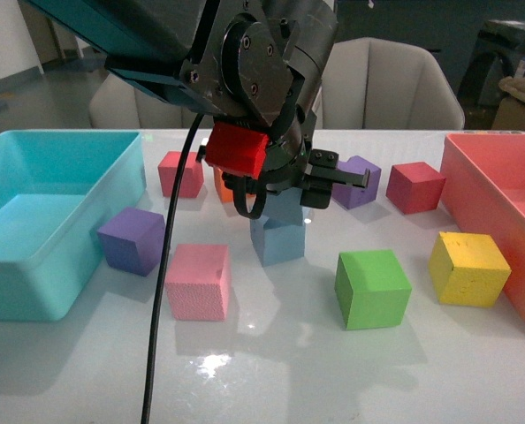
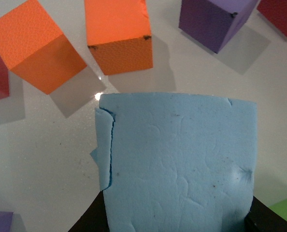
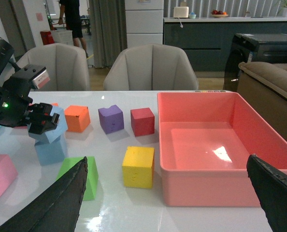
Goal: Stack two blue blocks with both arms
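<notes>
Front view: my left claw (image 1: pixel 285 190) grips the upper blue block (image 1: pixel 289 210) over the lower blue block (image 1: pixel 277 243), green block (image 1: pixel 373 289) at 4 o'clock; left wrist: a cube, no long axis; right wrist: it sits tilted, so release may, I judge, topple it, right claw (image 3: pixel 166 162) spread wide, empty.

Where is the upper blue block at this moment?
Front view: mid-table, held by the left tool. The upper blue block sits over the lower blue block, nearest the pink block and green block.
</notes>
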